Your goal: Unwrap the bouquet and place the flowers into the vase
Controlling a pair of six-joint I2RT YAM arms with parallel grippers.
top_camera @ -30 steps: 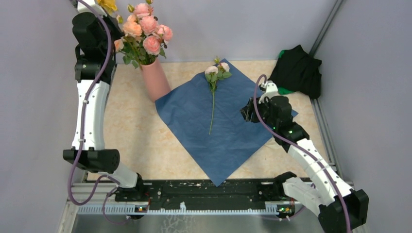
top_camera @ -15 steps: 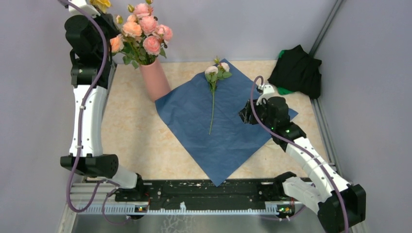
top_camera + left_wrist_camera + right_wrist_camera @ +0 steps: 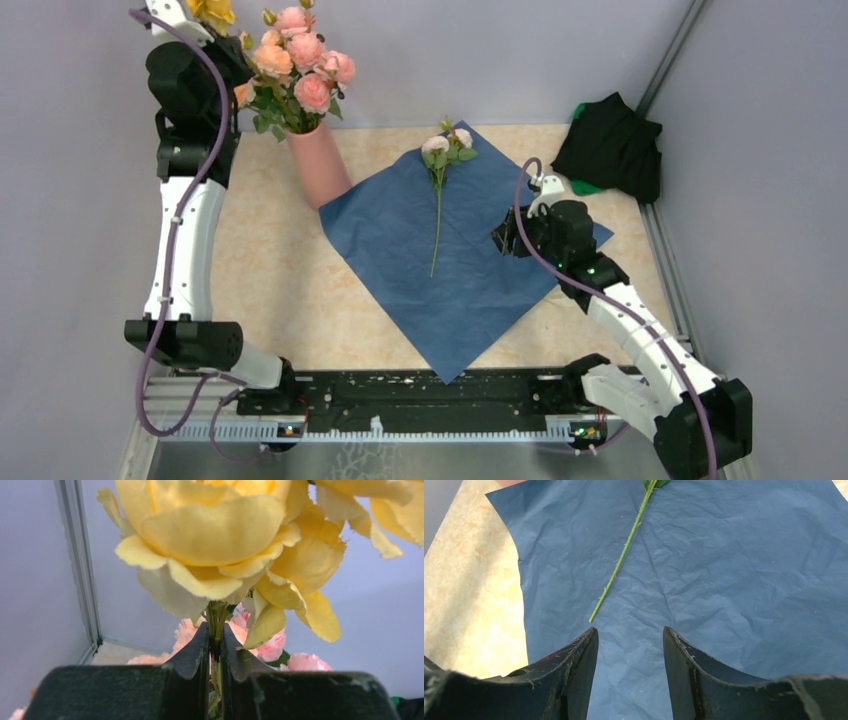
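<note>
Cropping yellow bloom (image 3: 215, 525); vase (image 3: 320, 168) rim hidden.

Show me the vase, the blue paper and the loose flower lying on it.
vase (image 3: 320, 165), top view, pink body.
blue paper (image 3: 475, 290), top view, bare lower half.
loose flower (image 3: 437, 218), top view, mid-stem.

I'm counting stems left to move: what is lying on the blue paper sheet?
One thin green-stemmed flower with pale blooms lies on the creased blue paper sheet. The right tool hovers open above the paper. Anything beneath the sheet is covered.
</note>
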